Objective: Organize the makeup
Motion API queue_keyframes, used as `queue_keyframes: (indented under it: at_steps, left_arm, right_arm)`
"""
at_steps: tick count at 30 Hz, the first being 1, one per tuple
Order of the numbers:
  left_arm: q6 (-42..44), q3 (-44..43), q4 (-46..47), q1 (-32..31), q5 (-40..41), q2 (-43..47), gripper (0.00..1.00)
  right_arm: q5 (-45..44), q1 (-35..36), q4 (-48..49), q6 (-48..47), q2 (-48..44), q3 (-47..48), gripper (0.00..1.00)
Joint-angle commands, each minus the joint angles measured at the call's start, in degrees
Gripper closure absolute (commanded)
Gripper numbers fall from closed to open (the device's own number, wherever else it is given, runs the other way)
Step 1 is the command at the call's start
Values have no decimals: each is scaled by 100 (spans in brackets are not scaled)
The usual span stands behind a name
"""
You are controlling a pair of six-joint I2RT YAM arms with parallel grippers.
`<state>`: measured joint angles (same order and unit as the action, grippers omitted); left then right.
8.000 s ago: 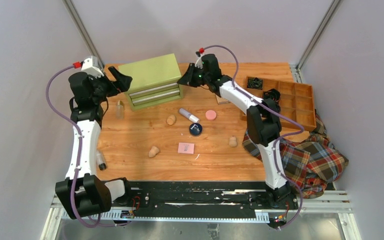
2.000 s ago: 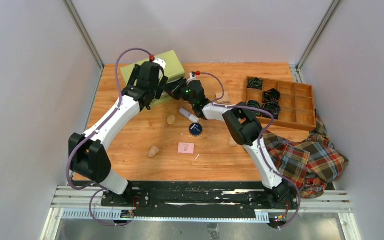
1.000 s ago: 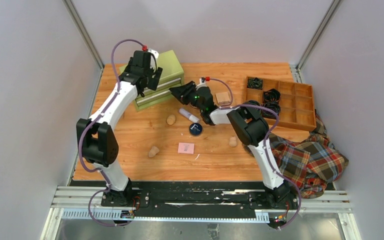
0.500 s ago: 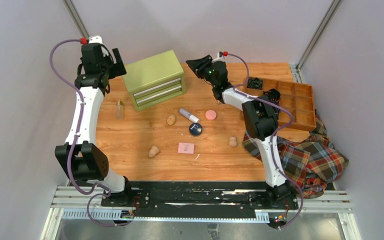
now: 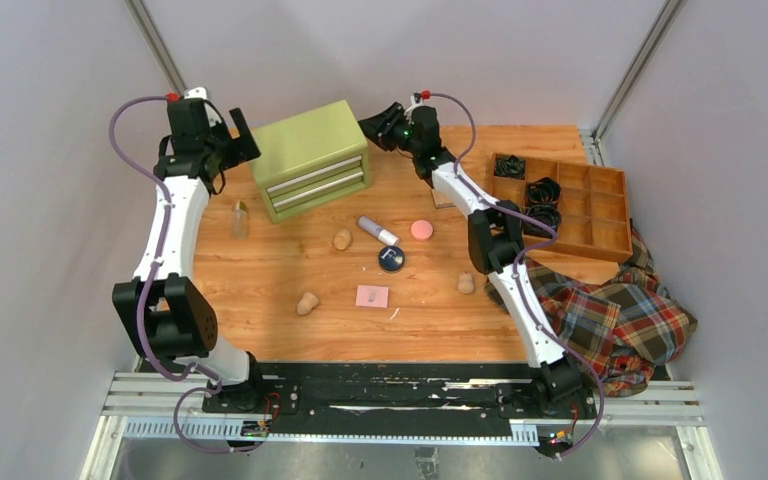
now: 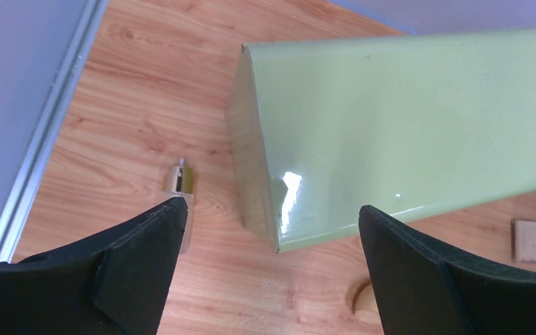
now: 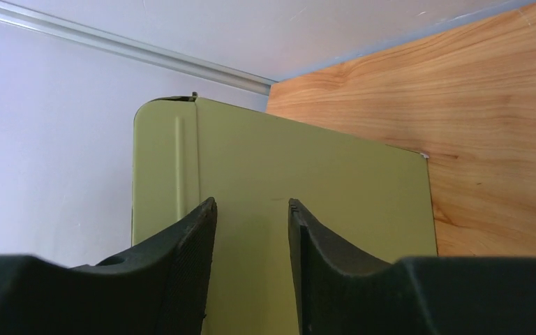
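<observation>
- left pincer [image 5: 237,141] is up by the left end of the green drawer chest [image 5: 310,160], fingers spread wide, holding nothing
- in the left wrist view, one clear bottle [image 6: 179,183] lies on the wood surface [image 5: 260,290] just off the chest's left end, close to that pincer's left finger [image 6: 139,258]
- right pincer [image 5: 373,122] sits over the chest's far right corner. There's only a narrow gap between the fingers and nothing is in it, you just see the chest's side panel through the gap
- both chest drawers look shut
- the makeup is all loose on the surface in front of the chest: white tube [image 5: 378,231] with the pink round disc [image 5: 421,229] just to its right, and the navy round compact [image 5: 391,259] right below the tube
- pink square pad [image 5: 372,296] lies nearer the arm bases
- three tan egg-shaped sponges: one [image 5: 342,240] left of the tube, one [image 5: 307,303] left of the pad, one [image 5: 466,284] over by the right arm
- tan square [image 6: 532,241] lies flat, right of the chest
- wooden tray [image 5: 600,215] sits at the right edge with black coiled bands [image 5: 542,190] in a few compartments, and the plaid cloth [image 5: 620,320] is bunched below it
</observation>
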<state>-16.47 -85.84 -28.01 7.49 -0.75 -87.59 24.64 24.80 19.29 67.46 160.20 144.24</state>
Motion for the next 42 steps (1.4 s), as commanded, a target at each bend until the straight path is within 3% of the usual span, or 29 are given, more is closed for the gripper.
queue_keyframes:
  at_steps: [1,11,23,28,32,36,42]
  left_arm:
    - [-11,313,261,34,-362,46,2]
    - [23,627,203,36,-658,157,2]
    - [21,952,26,36,-640,266,2]
    - [-105,1265,349,34,-1000,411,2]
    - [-160,1285,441,29,-1433,374,2]
    - [-310,1472,667,8,-1770,476,2]
    - [-392,1683,791,-154,-1831,725,1]
  right_arm:
    - [738,193,86,-197,98,268,57]
    - [1115,271,80,-257,231,639,57]
    - [1569,434,367,-180,-16,313,57]
    - [1908,290,171,-347,-264,262,57]
    - [1918,-289,516,-444,-1217,-1264,55]
    - [1493,-756,257,-1064,-2557,-2900,53]
    - [581,-799,1081,-908,-3865,-5449,52]
